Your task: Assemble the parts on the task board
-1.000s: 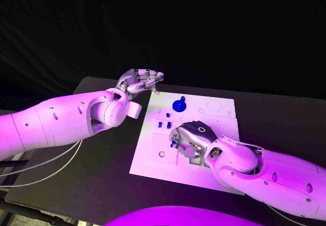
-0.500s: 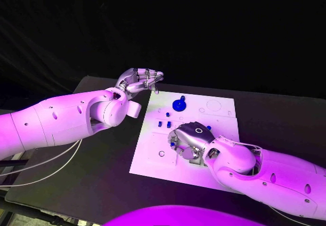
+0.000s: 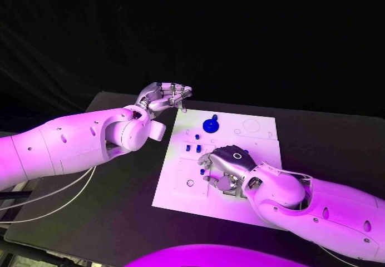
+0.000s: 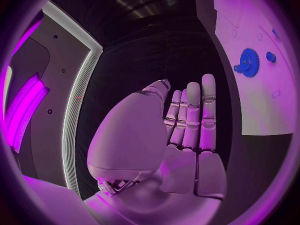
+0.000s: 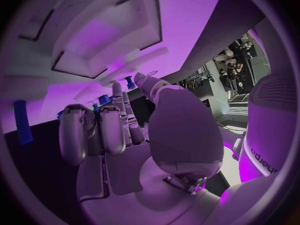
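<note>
The white task board (image 3: 175,189) lies in the middle of the black table. A blue gear (image 3: 212,123) stands near its far edge, with small blue pegs (image 3: 192,148) closer in. My right hand (image 3: 225,163) is low over the board's middle, fingers curled down around a small blue part (image 3: 205,171). The right wrist view has that blue part (image 5: 129,81) between the thumb and a fingertip of the right hand (image 5: 125,130); whether it is gripped is unclear. My left hand (image 3: 165,95) hovers past the board's far left corner, holding nothing. In the left wrist view the left hand (image 4: 184,130) has its fingers stretched out, beside the gear (image 4: 249,62).
Rectangular recesses (image 5: 106,40) in the board sit by the right hand. Another blue piece (image 5: 22,121) lies on the board's edge, and a small blue peg (image 4: 270,56) stands next to the gear. White cables (image 3: 48,194) hang off the table's left side.
The right hand has tipped down and shifted slightly nearer, its fingers opening slightly around the small blue part. The left hand has stayed put.
</note>
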`<control>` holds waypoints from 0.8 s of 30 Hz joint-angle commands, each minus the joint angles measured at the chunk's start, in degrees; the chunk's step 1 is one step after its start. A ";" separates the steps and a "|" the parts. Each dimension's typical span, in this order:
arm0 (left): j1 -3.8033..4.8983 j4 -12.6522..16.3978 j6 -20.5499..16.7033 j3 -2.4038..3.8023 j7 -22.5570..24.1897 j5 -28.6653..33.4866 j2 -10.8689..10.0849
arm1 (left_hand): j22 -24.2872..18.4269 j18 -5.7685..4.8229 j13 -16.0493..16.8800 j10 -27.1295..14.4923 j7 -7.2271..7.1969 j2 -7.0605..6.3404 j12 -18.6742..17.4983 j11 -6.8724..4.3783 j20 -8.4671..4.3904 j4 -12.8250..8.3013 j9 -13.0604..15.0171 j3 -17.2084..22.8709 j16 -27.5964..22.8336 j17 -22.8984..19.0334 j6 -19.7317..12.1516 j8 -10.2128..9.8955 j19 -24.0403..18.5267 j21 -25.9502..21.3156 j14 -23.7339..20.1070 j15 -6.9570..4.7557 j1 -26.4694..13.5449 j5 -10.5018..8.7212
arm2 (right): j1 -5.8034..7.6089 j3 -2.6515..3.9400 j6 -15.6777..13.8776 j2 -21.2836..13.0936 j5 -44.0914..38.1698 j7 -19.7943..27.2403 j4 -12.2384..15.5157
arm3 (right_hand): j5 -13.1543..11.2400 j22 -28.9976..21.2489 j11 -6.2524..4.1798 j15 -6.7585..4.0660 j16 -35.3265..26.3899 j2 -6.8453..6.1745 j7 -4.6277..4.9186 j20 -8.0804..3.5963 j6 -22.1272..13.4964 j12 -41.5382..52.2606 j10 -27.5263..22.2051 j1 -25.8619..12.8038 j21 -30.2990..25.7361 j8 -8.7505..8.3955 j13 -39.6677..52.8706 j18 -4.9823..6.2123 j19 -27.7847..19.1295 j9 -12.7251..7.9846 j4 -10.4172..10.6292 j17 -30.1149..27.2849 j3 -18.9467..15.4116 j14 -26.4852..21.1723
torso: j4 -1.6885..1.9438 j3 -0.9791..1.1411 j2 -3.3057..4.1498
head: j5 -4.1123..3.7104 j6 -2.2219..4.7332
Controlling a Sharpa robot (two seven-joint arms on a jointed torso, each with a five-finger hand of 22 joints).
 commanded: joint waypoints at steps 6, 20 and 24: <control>0.03 0.06 0.84 0.04 0.16 0.25 -0.15 | -0.09 0.76 -0.06 -0.52 0.27 -0.63 0.23 0.06 0.02 0.01 -0.05 0.39 -0.21 -0.08 -0.23 0.21 -0.22 -0.20 -0.45 0.03 -0.06 0.22 | 1.00 0.52 -3.42 -4.45 -1.09 -1.28 4.08 | 0.63 10.77 -0.29 0.01 -0.26 0.35 -0.11 0.30 0.99 0.96 -0.27 -0.33 0.12 0.52 0.08 0.36 1.27 0.33 0.06 -0.04 -1.17 1.41 | -0.08 -0.03 -0.01 | -0.61 0.48; 0.03 0.26 1.17 0.03 0.22 0.25 -0.61 | -0.10 0.76 -0.07 -0.60 0.27 -0.65 0.25 0.07 0.03 0.00 -0.05 0.46 -0.23 -0.10 -0.25 0.24 -0.24 -0.22 -0.49 0.04 -0.07 0.21 | 7.77 1.93 5.92 -15.34 5.39 -0.17 5.62 | 2.74 10.23 -0.46 -0.13 -0.43 1.03 -0.57 0.15 1.16 2.00 -2.93 0.70 -1.62 0.15 -0.54 0.64 0.78 0.37 1.73 -0.55 -9.88 1.35 | -0.31 -0.21 -0.17 | -2.93 1.75; 0.03 0.27 1.25 0.03 0.24 0.25 -0.60 | -0.10 0.76 -0.07 -0.60 0.27 -0.65 0.25 0.07 0.03 0.00 -0.05 0.46 -0.23 -0.10 -0.25 0.24 -0.24 -0.22 -0.49 0.04 -0.07 0.21 | 8.27 1.94 8.33 -15.76 5.49 0.37 4.28 | 2.85 9.92 -0.34 -0.03 -0.72 2.36 -1.04 0.23 1.11 2.77 -4.19 3.11 -2.70 -0.13 -0.88 0.83 0.46 0.29 2.88 -1.12 -15.03 1.14 | -0.32 -0.13 -0.17 | -2.94 1.83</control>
